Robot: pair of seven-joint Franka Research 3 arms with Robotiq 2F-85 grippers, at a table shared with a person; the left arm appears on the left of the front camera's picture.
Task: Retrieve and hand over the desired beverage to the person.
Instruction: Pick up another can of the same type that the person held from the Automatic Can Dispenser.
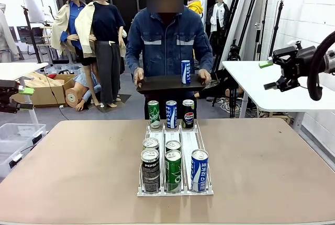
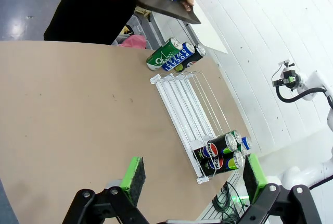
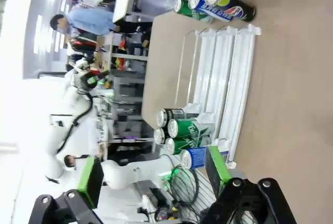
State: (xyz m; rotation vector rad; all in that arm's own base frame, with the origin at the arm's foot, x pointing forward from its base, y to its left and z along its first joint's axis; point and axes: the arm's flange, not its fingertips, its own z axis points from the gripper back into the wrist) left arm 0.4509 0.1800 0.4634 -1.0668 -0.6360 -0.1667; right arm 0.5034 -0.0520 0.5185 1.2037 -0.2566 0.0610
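The person (image 1: 168, 42) stands at the far side of the bench (image 1: 272, 162), both hands holding a dark tray (image 1: 157, 85) on which a blue can (image 1: 186, 71) stands upright. On the bench a white rack (image 1: 188, 141) holds five cans (image 1: 173, 167) at its near end, and three cans (image 1: 171, 114) stand upright in a row at its far end. The left end effector (image 2: 193, 178) and the right end effector (image 3: 154, 174) are raised at either side of the bench, fingers spread wide, gripping nothing
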